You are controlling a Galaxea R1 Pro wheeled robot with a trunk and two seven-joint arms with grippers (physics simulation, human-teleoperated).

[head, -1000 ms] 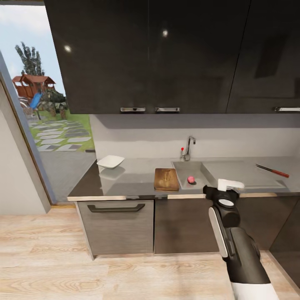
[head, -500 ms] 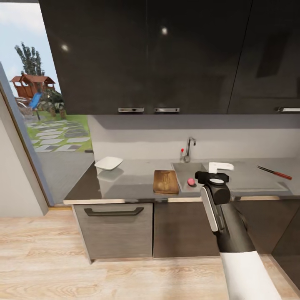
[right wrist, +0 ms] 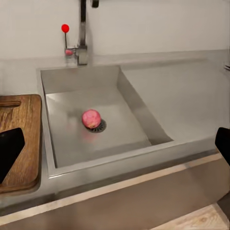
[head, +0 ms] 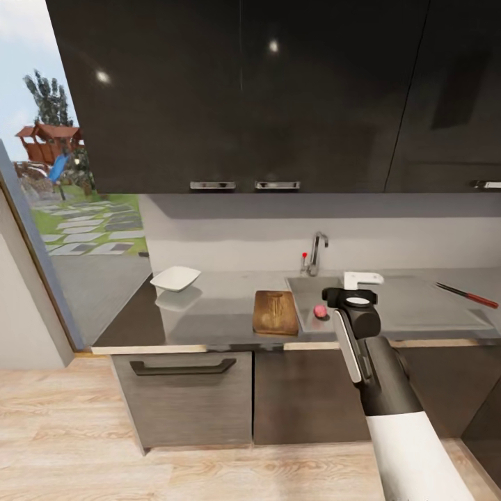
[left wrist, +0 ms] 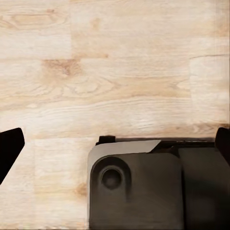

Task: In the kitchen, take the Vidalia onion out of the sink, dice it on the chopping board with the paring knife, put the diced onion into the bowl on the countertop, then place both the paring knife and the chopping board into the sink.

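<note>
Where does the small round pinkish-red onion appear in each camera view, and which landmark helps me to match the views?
Head view: the small round pinkish-red onion lies in the steel sink basin, just left of the right gripper.
Right wrist view: the onion sits on the basin floor, by the round drain.
Left wrist view: wooden floor, no onion.
Shared landmark: the chrome faucet behind the basin.

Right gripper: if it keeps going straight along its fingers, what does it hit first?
Probably the sink basin, near the Vidalia onion resting on the drain. The right gripper is open with nothing between its fingers and the basin; depth is unclear, so it could clip the front rim first.
</note>
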